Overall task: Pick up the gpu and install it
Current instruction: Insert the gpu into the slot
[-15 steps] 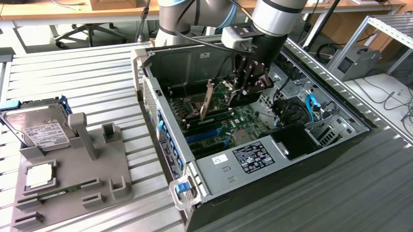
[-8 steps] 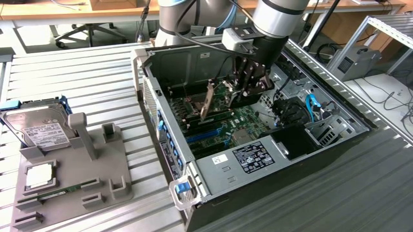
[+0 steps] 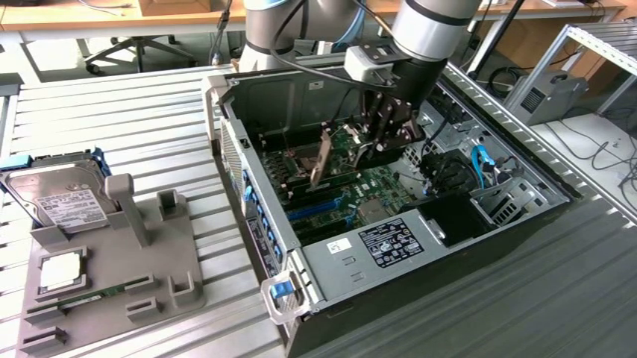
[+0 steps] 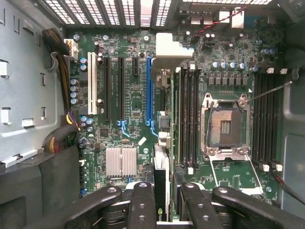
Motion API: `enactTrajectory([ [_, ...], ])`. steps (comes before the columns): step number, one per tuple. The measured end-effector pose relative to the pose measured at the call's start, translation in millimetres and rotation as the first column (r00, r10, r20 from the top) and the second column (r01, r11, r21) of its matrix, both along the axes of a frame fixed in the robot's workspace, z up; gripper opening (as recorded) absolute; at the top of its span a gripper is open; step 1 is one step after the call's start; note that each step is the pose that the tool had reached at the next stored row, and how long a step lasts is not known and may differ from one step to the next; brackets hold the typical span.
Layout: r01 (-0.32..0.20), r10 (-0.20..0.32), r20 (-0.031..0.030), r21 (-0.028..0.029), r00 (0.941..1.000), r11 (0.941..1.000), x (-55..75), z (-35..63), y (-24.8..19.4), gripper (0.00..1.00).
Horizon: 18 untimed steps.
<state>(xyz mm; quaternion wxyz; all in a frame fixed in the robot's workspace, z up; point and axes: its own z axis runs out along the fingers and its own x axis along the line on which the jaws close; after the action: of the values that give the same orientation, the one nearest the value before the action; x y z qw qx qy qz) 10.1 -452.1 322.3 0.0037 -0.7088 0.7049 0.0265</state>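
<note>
**Card in my grip, hanging inside the open case**

My pincer [image 3: 386, 133] is down inside the open computer case [image 3: 298, 253], which lies on its side on the slatted bench [image 3: 119, 119]. My fingers [image 4: 143, 200] are closed partway on the gpu [image 4: 161, 191]; I have it by its upper edge, so in the wrist view I see it edge-on, a thin dark strip running down from between my fingers. In the exterior view the gpu [image 3: 321, 160] hangs below my pincer, tilted, above the motherboard [image 4: 138, 114] and not seated in any slot that I can make out.

To one side of the card sit the expansion slots: a long blue slot [image 4: 150, 88], black ones beside it and a white slot [image 4: 91, 83] farther off. To the other side of the card lies the bare processor socket [image 4: 225, 125], flanked by memory slots.

Well away from my pincer, outside the case, a grey holder tray [image 3: 119, 276] rests on the bench with a hard drive [image 3: 58, 195] propped at its far end.
</note>
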Motion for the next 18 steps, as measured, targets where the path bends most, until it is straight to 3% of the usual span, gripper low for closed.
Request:
enactTrajectory([
  [18, 0.000, 0.000, 0.0000, 0.0001, 1.0000, 1.0000, 0.0, -1.1, -9.4, 0.26],
])
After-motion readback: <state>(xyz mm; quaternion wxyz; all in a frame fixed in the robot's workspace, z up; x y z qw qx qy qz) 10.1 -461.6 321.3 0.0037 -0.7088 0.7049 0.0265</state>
